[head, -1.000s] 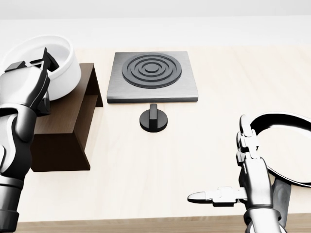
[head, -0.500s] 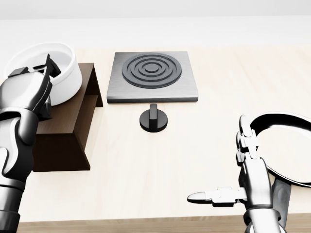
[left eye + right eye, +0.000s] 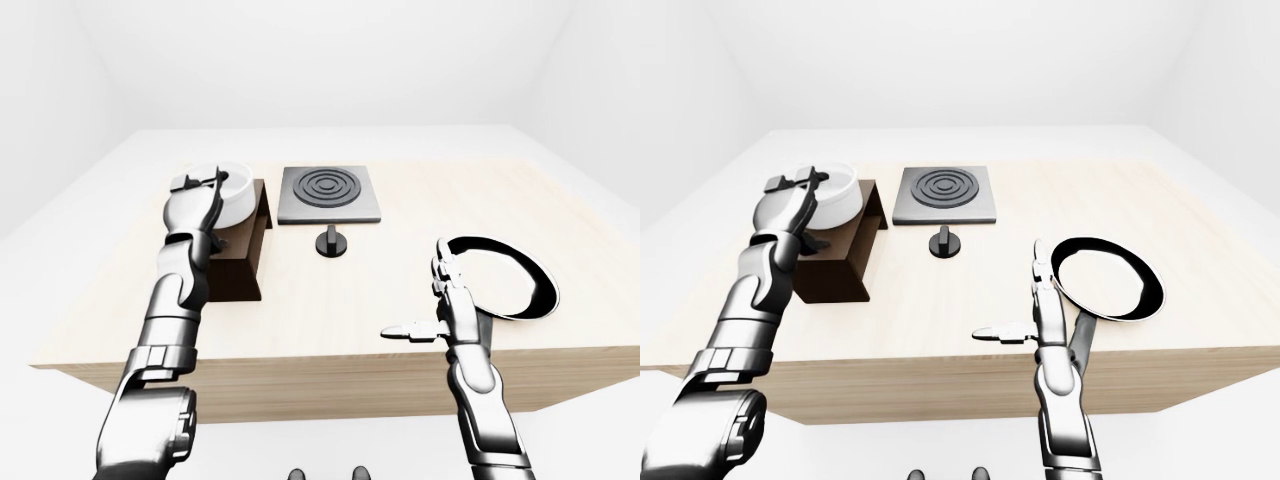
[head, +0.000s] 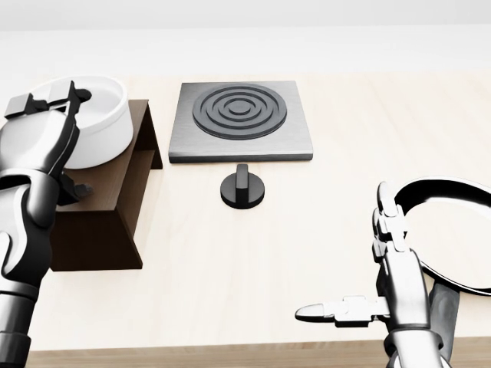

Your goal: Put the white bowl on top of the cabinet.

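White bowl [image 4: 96, 126] set on the cabinet [image 4: 107, 195], bench's left edge.
Left hand [image 4: 42, 134] fingers apart at the rim; a straight, gentle withdrawal is advised.

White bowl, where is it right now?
In the head view's upper left, the white bowl sits on top of the dark cabinet, left of the stove plate, with the left robot hand at its rim.

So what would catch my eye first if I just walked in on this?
Probably the left hand at the head view's left edge, its fingers spread about the rim of a white bowl on a dark brown cabinet. Next, the grey hob with black rings at top centre, then the black pan beside the right hand.
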Robot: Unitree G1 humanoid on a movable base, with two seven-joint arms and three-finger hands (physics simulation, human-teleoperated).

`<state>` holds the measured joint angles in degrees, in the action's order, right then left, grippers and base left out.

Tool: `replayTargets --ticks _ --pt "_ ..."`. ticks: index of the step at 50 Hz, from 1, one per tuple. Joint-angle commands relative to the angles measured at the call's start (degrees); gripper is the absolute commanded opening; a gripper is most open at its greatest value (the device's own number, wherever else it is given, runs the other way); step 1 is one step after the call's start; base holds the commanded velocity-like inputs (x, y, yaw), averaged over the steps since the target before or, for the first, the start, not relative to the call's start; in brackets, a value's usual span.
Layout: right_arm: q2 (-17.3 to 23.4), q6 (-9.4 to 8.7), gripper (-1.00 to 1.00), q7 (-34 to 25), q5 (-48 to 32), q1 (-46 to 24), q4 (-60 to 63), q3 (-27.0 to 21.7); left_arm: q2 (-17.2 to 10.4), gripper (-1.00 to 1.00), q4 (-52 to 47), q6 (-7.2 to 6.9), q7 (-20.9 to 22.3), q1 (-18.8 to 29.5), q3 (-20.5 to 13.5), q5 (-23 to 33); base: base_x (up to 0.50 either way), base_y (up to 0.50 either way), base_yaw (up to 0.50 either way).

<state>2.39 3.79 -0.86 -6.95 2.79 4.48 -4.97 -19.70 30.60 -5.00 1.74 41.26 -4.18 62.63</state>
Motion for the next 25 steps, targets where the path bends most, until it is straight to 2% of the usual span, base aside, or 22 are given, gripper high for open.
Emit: replayTargets --ticks 1,25 --pt "0.0 0.16 1.00 0.0 -0.1 0.0 -0.1 0.1 -0.1 1.00 -0.1 0.00 -1.0 0.2 -0.2 -0.9 0.00 0.00 0.00" --pt "0.0 0.20 1.00 0.0 -0.2 0.0 -0.2 0.2 -0.2 1.00 0.1 0.00 -1.1 0.5 -0.3 -0.7 0.00 0.00 0.00"
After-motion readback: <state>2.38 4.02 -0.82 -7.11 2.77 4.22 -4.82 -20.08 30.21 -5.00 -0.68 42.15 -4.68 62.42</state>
